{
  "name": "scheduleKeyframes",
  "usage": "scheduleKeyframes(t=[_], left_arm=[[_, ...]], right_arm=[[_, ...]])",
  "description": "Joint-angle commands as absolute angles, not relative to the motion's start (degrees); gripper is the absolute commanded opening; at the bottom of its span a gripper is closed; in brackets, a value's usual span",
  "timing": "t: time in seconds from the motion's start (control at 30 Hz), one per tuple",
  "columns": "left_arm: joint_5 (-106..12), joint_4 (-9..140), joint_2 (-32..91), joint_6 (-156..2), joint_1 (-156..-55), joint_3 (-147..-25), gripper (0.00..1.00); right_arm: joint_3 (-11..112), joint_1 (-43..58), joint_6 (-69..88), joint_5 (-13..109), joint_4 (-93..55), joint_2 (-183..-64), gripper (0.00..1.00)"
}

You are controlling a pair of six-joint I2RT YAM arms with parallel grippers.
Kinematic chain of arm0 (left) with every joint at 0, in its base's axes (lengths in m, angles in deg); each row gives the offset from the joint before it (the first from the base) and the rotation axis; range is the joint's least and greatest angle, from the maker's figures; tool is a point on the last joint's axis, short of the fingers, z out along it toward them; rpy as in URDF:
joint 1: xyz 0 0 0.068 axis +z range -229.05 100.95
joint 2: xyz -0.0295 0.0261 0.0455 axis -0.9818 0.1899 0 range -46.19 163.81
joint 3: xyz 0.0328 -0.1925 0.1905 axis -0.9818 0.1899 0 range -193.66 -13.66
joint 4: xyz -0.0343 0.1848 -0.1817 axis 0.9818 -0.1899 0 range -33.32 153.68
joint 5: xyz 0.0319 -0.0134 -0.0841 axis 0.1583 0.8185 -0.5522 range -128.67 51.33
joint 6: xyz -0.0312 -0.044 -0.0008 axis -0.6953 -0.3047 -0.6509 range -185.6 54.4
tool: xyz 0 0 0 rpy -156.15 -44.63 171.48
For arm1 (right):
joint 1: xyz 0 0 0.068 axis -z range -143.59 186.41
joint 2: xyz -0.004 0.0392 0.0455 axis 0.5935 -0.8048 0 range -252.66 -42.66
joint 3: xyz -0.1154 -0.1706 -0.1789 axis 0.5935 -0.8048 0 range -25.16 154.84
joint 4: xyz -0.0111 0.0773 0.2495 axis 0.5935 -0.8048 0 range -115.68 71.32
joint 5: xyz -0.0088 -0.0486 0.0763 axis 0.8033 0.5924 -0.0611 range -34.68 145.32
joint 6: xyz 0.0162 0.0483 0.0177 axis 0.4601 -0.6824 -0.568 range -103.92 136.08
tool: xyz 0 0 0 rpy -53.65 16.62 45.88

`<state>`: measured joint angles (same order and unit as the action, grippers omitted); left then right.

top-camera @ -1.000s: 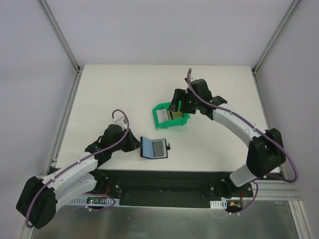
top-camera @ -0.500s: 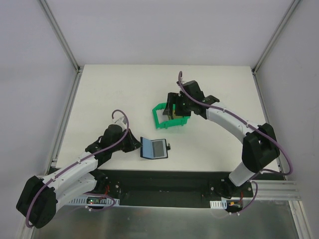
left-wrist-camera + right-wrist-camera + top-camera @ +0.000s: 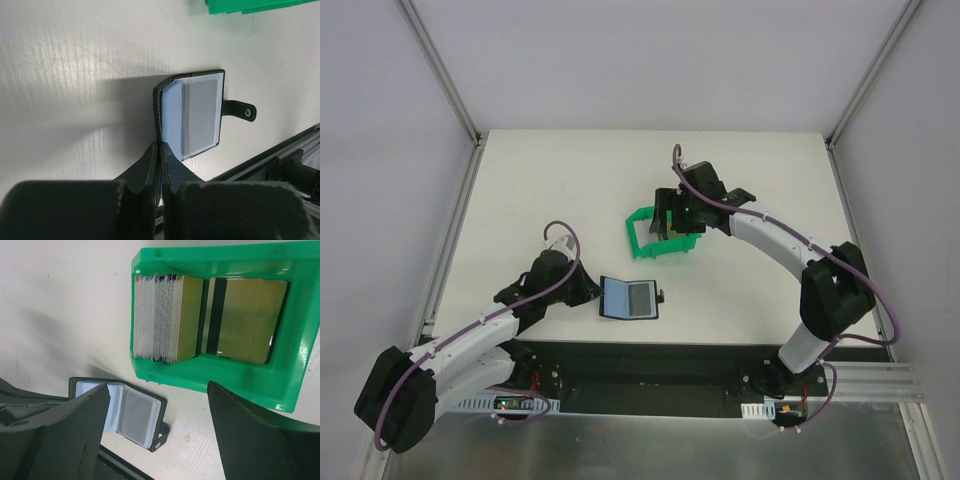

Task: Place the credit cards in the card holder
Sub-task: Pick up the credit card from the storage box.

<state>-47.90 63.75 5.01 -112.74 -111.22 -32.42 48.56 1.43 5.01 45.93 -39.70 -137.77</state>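
- Credit cards (image 3: 170, 320) and card holder (image 3: 192, 117) both rest on the white worktop (image 3: 550, 190). The cards are inside a green bin (image 3: 635, 238) near the middle. The holder is closer to the front edge, apart from the bin.
- Right arm (image 3: 780, 240) has swung further left than a second ago. Its elbow sits closer in, and its wrist now covers more of the right part of the bin, where gold cards showed from above before.
- Left arm (image 3: 470, 335) stays as it was, stretched low across the near left of the worktop.
- Green bin keeps its place between the earlier top view and this one.
- Right hand (image 3: 159, 386) hangs over the bin with its fingers spread wide and nothing between them. In its wrist view the two dark fingers frame the bin's near wall.
- Left hand (image 3: 160, 150) has its fingers pressed together on the card holder's near edge, with a sliver of bluish lining showing between them. The grip looks the same as a second ago.
- Card holder lies open with its bluish-grey inside up. Its small black tab (image 3: 240, 110) sticks out on the side away from the left hand. It has not shifted.
- In the bin, a stack of mostly white cards stands on edge with a gold one facing outward. Beside it lie gold cards with a dark stripe.
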Motion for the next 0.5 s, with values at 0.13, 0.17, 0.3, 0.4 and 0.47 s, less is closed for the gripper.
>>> scheduleKeyframes(t=[0.13, 0.17, 0.3, 0.4, 0.47], left_arm=[[-43.86, 64.20, 0.75, -113.15, -110.78, -30.36, 0.00], [-43.86, 64.20, 0.40, -113.24, -110.78, -30.18, 0.00], [-44.56, 64.29, 0.40, -113.15, -110.78, -30.53, 0.00], [-45.09, 64.38, 1.10, -112.80, -110.78, -30.88, 0.00], [-45.52, 64.73, 1.27, -112.98, -110.78, -30.97, 0.00]], right_arm=[[52.71, 1.43, 7.47, 50.82, -44.96, -134.51, 0.83], [52.63, 1.43, 7.38, 51.70, -45.14, -133.98, 0.83], [51.75, 1.60, 6.60, 53.99, -44.96, -132.22, 0.84], [51.57, 1.78, 6.59, 53.91, -45.05, -131.61, 0.84], [51.48, 1.87, 6.42, 53.91, -45.31, -131.52, 0.85]])
